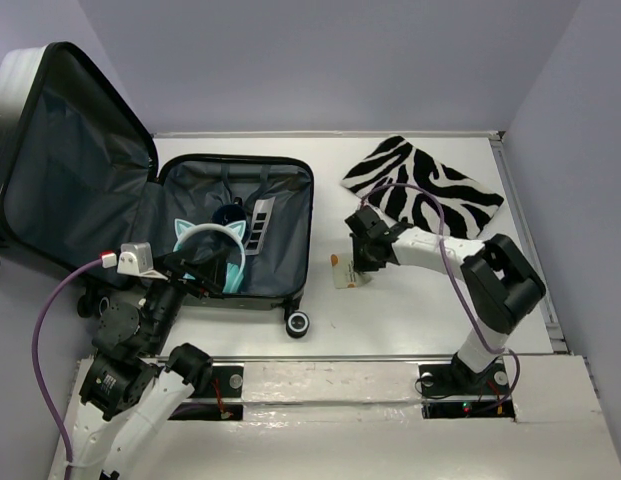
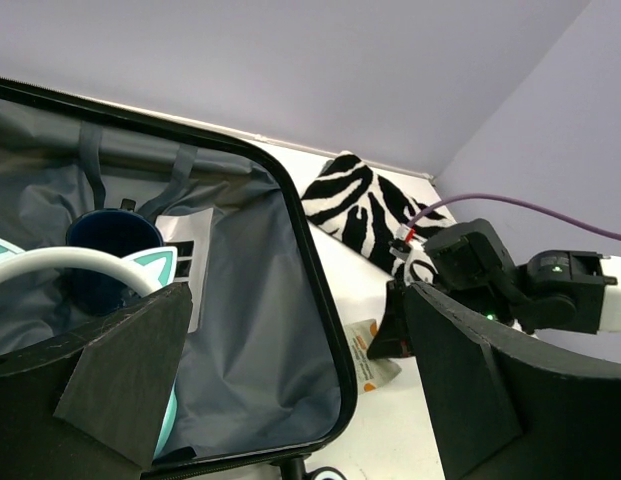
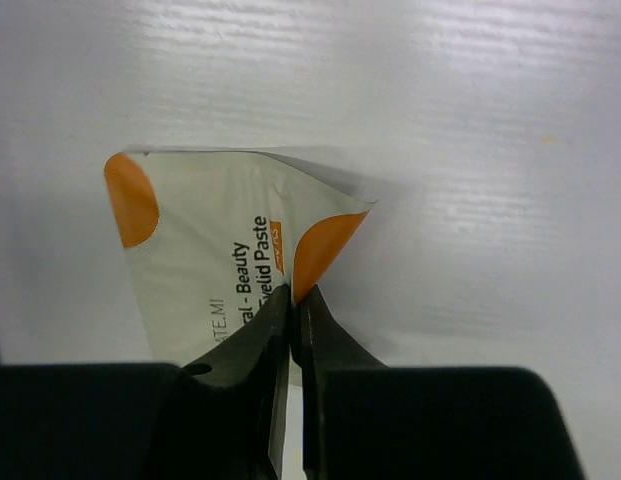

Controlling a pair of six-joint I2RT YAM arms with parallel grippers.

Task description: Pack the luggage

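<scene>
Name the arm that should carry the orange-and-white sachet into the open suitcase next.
Right. The right fingers are shut on the sachet, which lies on the table just right of the luggage. The left fingers stand open and empty over the luggage's near corner, away from the sachet.

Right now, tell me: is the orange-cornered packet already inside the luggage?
No, the packet is outside the luggage, to its right, pinched by the right gripper.
</scene>
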